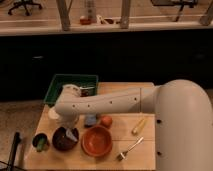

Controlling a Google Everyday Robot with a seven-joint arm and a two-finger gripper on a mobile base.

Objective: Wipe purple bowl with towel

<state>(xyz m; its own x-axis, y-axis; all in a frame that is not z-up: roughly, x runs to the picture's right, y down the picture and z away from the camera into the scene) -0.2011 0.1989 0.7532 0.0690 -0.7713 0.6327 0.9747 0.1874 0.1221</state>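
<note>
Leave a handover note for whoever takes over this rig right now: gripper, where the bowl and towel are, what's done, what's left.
Gripper: down over the purple bowl at the table's front left, arm reaching across from the right.
Towel: a pale cloth at the gripper tip, hanging into the bowl's right side.
Nearby: orange bowl right of it, green tray behind, fork, small cup left.
Done: towel brought to the bowl.
Left: wipe the inside, then lift clear.

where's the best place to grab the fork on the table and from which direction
Grip the fork mid-handle, from straight above, jaws across its thin shaft. It lies flat and diagonal on the table, with bare wood on both sides. The gripper is over at the purple bowl.
</note>
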